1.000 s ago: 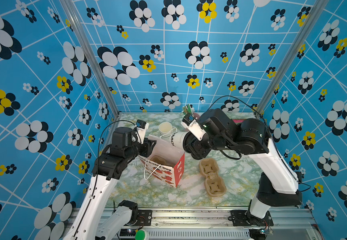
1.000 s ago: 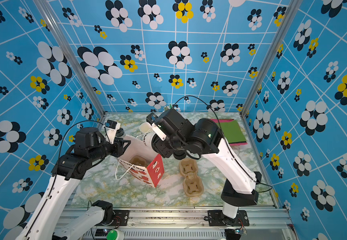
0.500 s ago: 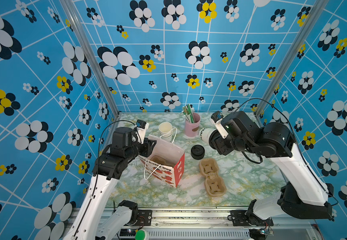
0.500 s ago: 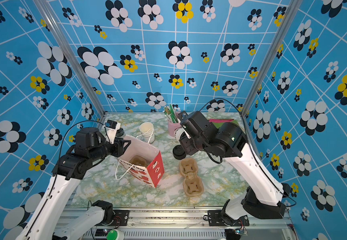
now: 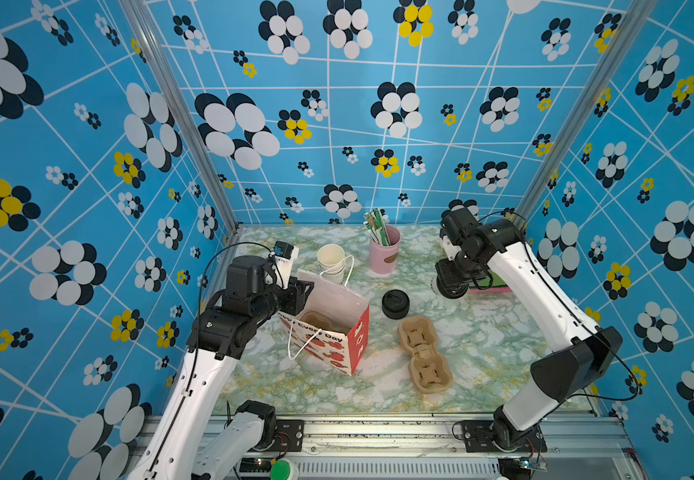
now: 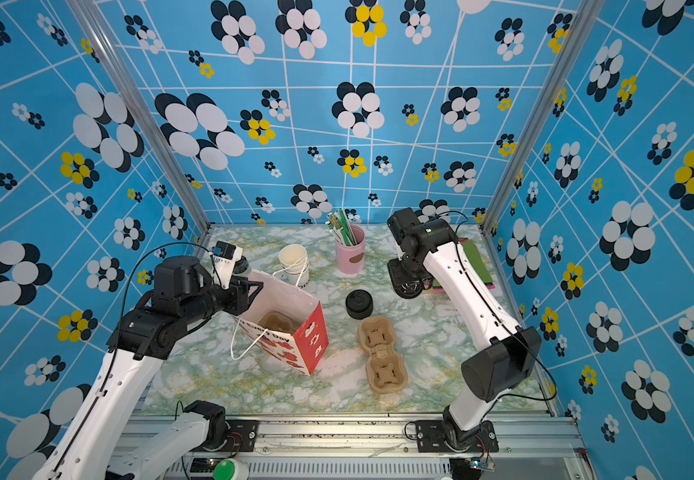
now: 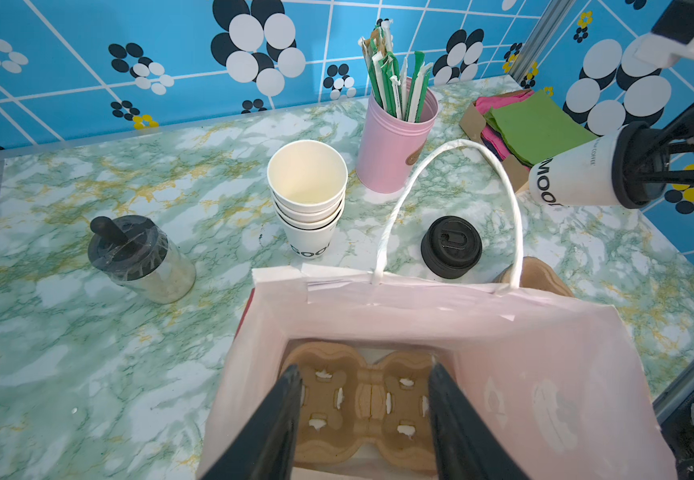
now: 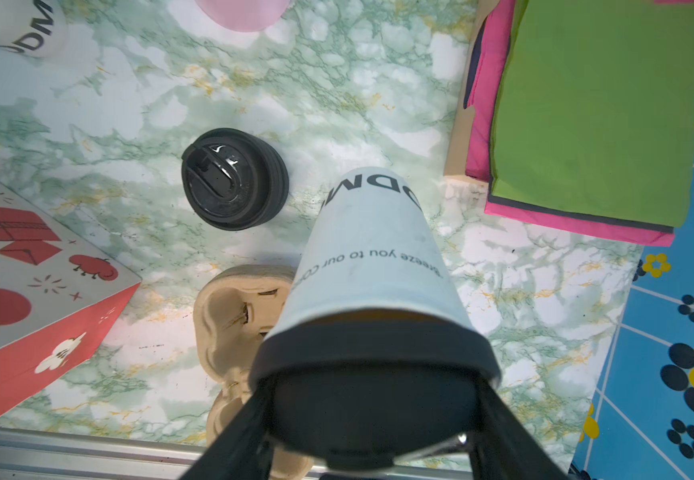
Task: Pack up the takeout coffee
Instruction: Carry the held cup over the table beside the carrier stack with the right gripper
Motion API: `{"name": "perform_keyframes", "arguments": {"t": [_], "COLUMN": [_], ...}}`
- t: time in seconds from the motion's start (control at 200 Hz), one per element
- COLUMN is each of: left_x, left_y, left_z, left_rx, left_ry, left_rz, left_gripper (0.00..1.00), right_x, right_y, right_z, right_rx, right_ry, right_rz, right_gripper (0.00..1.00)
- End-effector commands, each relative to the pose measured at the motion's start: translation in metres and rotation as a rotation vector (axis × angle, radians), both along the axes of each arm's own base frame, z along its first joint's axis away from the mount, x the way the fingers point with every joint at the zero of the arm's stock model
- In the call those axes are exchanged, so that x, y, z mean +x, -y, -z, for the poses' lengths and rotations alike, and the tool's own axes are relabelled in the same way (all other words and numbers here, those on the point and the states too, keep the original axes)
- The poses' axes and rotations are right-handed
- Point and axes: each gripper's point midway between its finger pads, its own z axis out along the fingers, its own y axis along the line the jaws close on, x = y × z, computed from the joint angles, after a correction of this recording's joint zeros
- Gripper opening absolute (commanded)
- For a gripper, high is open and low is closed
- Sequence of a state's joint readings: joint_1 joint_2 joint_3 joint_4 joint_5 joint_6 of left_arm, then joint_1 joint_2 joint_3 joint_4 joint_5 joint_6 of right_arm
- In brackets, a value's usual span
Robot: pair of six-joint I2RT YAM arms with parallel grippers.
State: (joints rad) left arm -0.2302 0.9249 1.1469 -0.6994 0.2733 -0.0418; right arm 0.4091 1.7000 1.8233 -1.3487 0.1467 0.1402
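Clamping the coffee cup [image 8: 372,249] by its stiff black lid [image 8: 372,353] suits the right gripper [image 8: 374,403], since the paper wall looks light and crushable; the left gripper [image 7: 365,372] stands open.

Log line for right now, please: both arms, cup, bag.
right gripper: shut on cup by its lid, aloft | left gripper: open at bag mouth | bag: open, tray inside | cup: not yet in bag
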Motion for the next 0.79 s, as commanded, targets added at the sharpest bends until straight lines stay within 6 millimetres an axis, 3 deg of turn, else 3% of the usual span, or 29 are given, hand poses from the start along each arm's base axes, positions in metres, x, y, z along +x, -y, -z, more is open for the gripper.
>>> {"name": "perform_keyframes", "arguments": {"t": [0.0, 0.15, 0.445, 0.79], "left_x": [-0.002, -0.002, -0.002, 0.0], "left_y": [0.002, 0.003, 0.002, 0.002], "left_z": [-0.001, 0.003, 0.006, 0.008], "left_rx": [-0.027, -0.034, -0.038, -0.043], "left_ry": [0.014, 0.009, 0.001, -0.007], "left_rz": [0.01, 0.014, 0.012, 0.01], "left_gripper": [0.51, 0.51, 0.51, 0.52], "right_x": [-0.003, -0.003, -0.001, 0.005], "right_y": [-0.004, -0.003, 0.002, -0.001], "right_z": [0.023, 0.052, 0.089, 0.109], "right_rx": [0.025, 0.013, 0.007, 0.006], "right_ry": [-0.114, -0.23, -0.367, -0.428], "right_rz": [-0.029, -0.045, -0.046, -0.066], "right_gripper": [0.52, 0.52, 0.53, 0.64]}}
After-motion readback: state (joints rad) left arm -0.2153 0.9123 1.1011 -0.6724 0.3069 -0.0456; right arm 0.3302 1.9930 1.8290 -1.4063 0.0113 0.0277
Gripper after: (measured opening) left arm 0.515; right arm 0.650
